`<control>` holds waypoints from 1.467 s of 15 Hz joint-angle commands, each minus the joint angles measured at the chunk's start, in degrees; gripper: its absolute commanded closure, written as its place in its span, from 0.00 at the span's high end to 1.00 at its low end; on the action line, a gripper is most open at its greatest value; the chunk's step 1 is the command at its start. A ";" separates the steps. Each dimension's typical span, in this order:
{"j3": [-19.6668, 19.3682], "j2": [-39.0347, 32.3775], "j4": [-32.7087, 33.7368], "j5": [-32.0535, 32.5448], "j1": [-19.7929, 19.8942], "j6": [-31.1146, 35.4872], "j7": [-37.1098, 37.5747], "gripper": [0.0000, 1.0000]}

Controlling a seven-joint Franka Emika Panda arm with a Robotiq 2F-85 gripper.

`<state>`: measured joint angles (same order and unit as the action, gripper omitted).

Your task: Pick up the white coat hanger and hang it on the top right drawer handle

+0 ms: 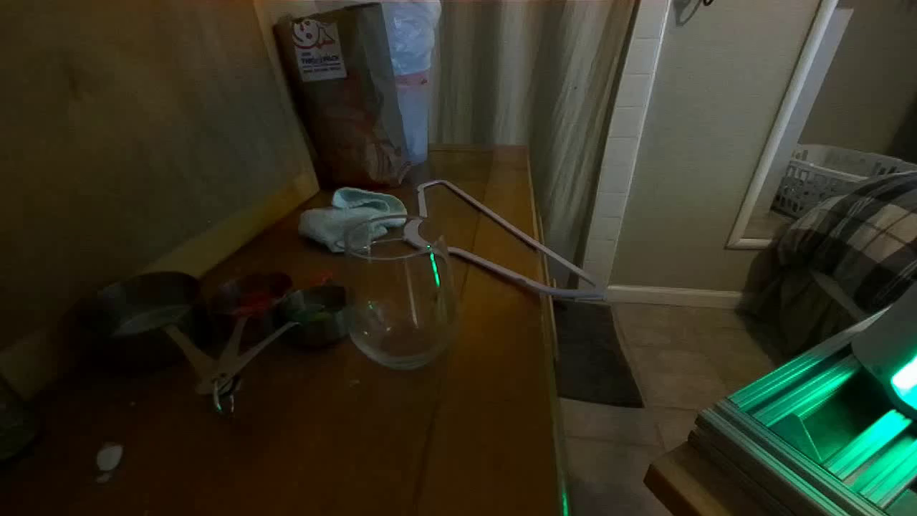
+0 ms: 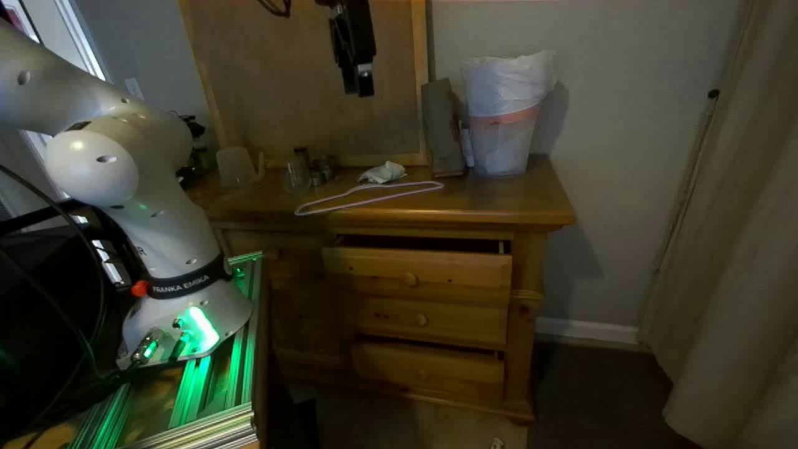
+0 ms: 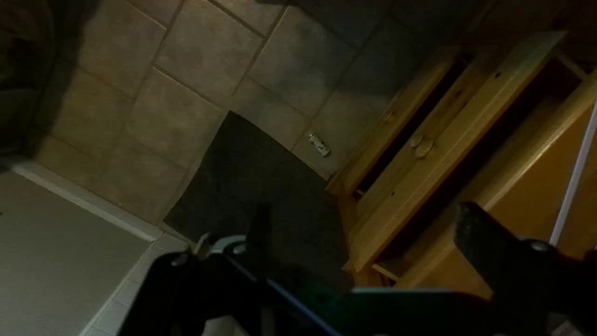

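In an exterior view: one white coat hanger (image 1: 494,266) lies on a wooden worktop (image 1: 494,401), hook toward a pale cloth (image 1: 326,226), one corner past the front edge, with a clear glass bowl (image 1: 401,330) and ringed measuring cups (image 1: 319,321) nearby. In an exterior view: one black tool (image 2: 360,89) hangs well above the worktop, apart from the hanger; top right drawer (image 2: 461,268) stands partly pulled out, fitted with a round knob handle (image 2: 409,279). In the wrist view: the tool's fingers (image 3: 486,240) stand wide apart, part of the hanger shows at the right edge, dark mat (image 3: 261,182) on tiled floor (image 3: 210,51) below.
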<state>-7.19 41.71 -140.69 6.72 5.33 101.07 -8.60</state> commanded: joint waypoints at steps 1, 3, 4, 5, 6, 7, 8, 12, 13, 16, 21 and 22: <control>-0.15 0.01 0.17 0.10 -0.24 -0.17 0.13 1.00; -0.15 0.01 0.18 0.10 -0.24 -0.17 0.13 1.00; -0.15 0.01 0.18 0.10 -0.24 -0.17 0.13 1.00; -0.15 0.01 0.18 0.10 -0.24 -0.17 0.13 1.00; -0.15 0.01 0.18 0.10 -0.24 -0.17 0.13 1.00; -0.27 -1.21 -0.09 -1.24 -1.27 -0.07 -0.46 1.00; 0.34 -3.36 -0.56 -1.98 -2.33 -0.37 -0.60 1.00; 1.97 -10.00 -5.14 -11.65 -10.37 7.18 -4.04 1.00; 2.22 -12.00 -5.77 -14.52 -12.23 9.48 -5.54 1.00; 2.32 -18.50 -9.04 -24.15 -17.28 18.82 -12.07 1.00; 4.15 -24.11 -10.97 -34.09 -18.84 22.79 -20.48 1.00; 4.41 -26.44 -10.96 -36.41 -19.17 23.27 -23.21 1.00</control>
<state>-4.58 15.23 -151.75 -29.29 -15.69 124.69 -31.51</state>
